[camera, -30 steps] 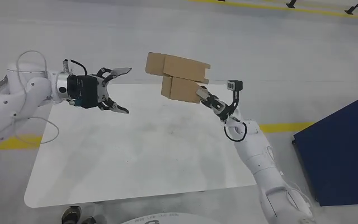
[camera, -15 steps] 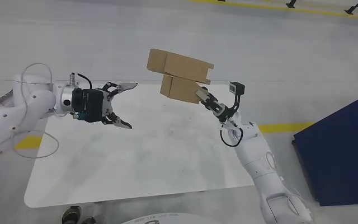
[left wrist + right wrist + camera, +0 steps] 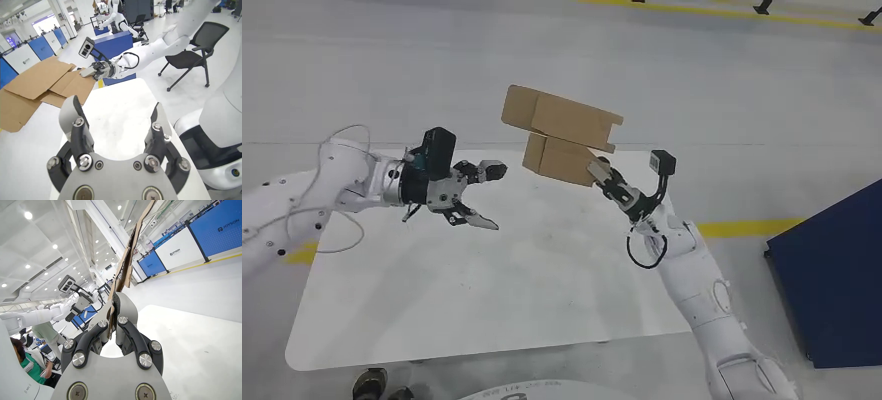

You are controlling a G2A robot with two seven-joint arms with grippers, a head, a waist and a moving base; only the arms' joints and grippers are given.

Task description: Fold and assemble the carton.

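The left claw [image 3: 492, 197] hangs above the white counter [image 3: 472, 300], its jaws spread wide with nothing between them. Ahead of this claw, higher up and well apart from it, the carton [image 3: 562, 128] is in the air near the counter's far edge. It is flattened, with loose flaps and one panel overlapping another. At the carton's corner nearest the robot, the right claw [image 3: 600, 172] is clamped on the cardboard, and its wrist view shows the sheet pinched between both pads.

The step in hand is probably a second hold by the free claw. It should meet the sheet edge-on, on the side away from the right claw. Biting one layer only, past the flap crease, would let a pull open the carton. Thin board flexes, so a shallow bite may slip.
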